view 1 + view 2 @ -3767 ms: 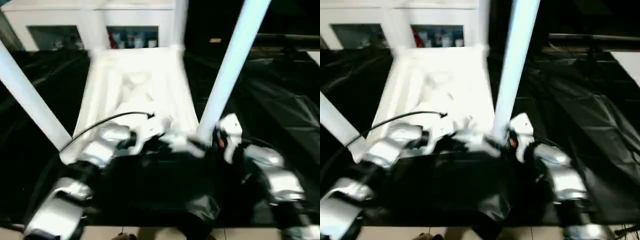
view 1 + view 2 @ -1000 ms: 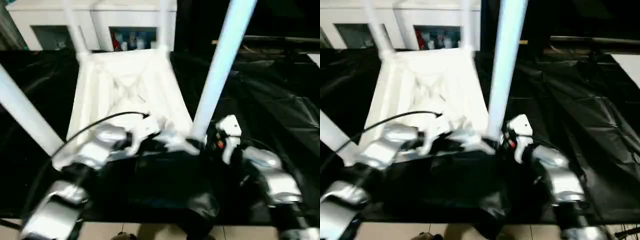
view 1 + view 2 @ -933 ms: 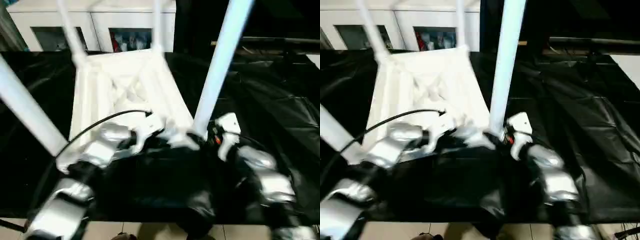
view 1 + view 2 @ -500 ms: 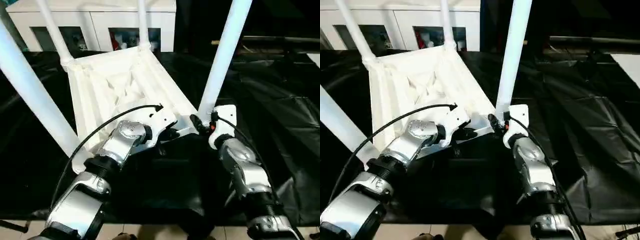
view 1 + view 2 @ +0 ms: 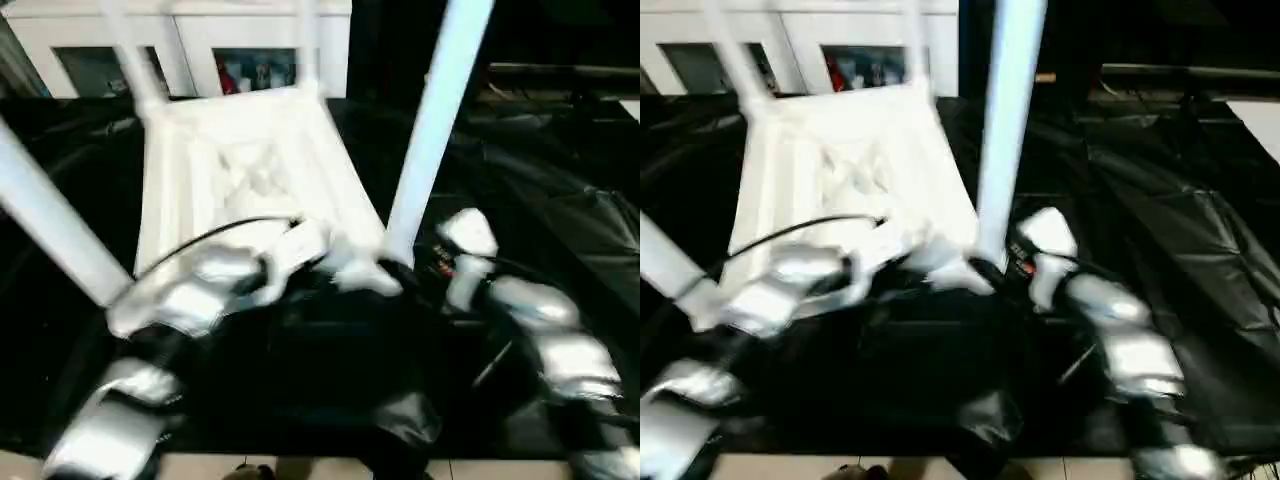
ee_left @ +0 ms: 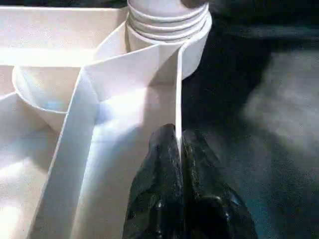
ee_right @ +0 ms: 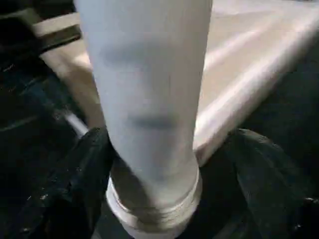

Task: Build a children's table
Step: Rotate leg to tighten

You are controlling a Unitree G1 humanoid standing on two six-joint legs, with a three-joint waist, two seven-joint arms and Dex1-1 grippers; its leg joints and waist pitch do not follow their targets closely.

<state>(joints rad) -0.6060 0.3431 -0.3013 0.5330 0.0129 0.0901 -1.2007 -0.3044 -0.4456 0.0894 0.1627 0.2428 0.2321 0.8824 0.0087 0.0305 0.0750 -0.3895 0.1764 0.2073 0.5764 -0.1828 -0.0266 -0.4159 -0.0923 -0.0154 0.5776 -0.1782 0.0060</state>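
- We are seeing the left gripper (image 6: 179, 142) pinching the thin upright rim wall of the tabletop (image 5: 250, 170), one black finger on each side of the wall.
- Just beyond those fingers, a round corner socket (image 6: 169, 30) is holding the flared end of a leg.
- The right gripper (image 7: 164, 164) is reaching around the base of the near right leg (image 7: 149, 94); its fingers (image 7: 79, 174) are standing one on each side of the tube, and we cannot tell whether they are pressing on it.
- That leg (image 5: 432, 130) is rising from the tabletop's near right corner, just beside the right wrist.
- The tabletop is lying ribbed underside up on a black sheet (image 5: 560, 200), with the near left leg (image 5: 55, 235) leaning outward and two more legs standing at the far corners.
- A white cabinet (image 5: 200, 40) is standing behind the table.
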